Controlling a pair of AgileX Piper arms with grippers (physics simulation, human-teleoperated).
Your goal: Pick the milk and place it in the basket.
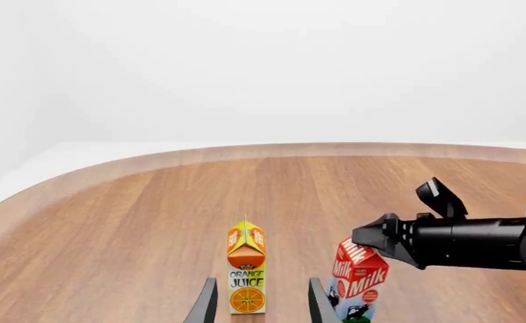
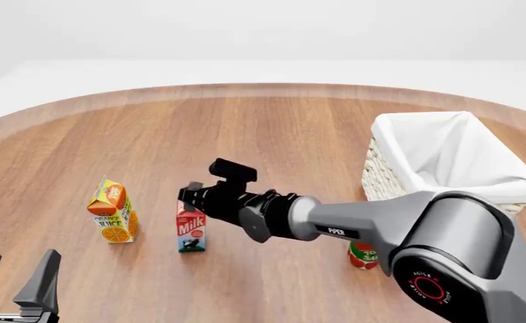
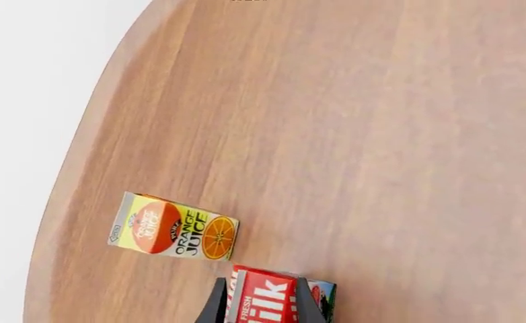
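The milk (image 2: 191, 230) is a small carton with a red top and a blue-and-white base, standing on the wooden table left of centre. My right gripper (image 2: 191, 196) reaches in from the right and grips its red top; in the right wrist view a dark finger presses each side of the milk (image 3: 268, 299). The milk (image 1: 357, 279) leans slightly in the left wrist view. The basket (image 2: 384, 175), cream wicker with a white lining, sits at the far right. My left gripper (image 2: 16, 279) hangs open at the near left edge, holding nothing.
An orange juice carton (image 2: 112, 214) stands upright just left of the milk, in line with the left gripper's open fingers (image 1: 207, 303). A red-and-green can (image 2: 362, 256) stands near the basket's front, partly behind the right arm. Bare wood lies beyond the cartons.
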